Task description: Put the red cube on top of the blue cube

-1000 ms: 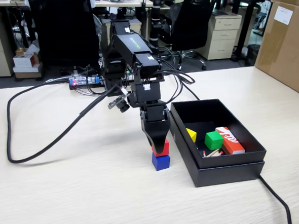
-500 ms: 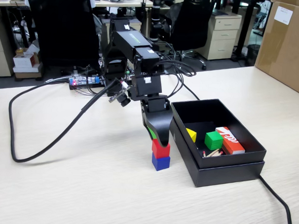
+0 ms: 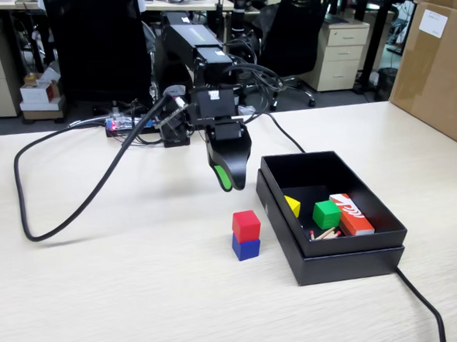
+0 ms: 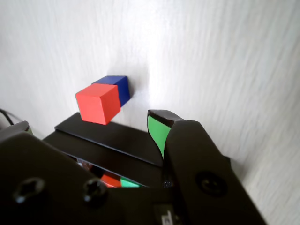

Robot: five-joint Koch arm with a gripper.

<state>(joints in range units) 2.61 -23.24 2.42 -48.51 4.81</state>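
Observation:
The red cube (image 3: pixel 246 225) rests squarely on top of the blue cube (image 3: pixel 245 247) on the pale table, just left of the black box. My gripper (image 3: pixel 228 182) hangs in the air above and behind the stack, well clear of it, open and empty. The wrist view looks down on the red cube (image 4: pixel 97 103) with the blue cube (image 4: pixel 119 86) under it, both beyond my gripper (image 4: pixel 91 123). Its green-lined fingertip (image 4: pixel 158 131) stands to the right, the other jaw far off at the left edge.
An open black box (image 3: pixel 339 263) to the right of the stack holds a yellow piece (image 3: pixel 292 206), a green cube (image 3: pixel 327 214), a red-orange box (image 3: pixel 351 213) and some matches. A thick black cable (image 3: pixel 55 218) loops over the table's left half. A cardboard box (image 3: pixel 444 68) stands at the back right.
The gripper was shut on the red cube atop the blue one; it has let go, risen and drawn back toward the arm's base. The stack stays in place.

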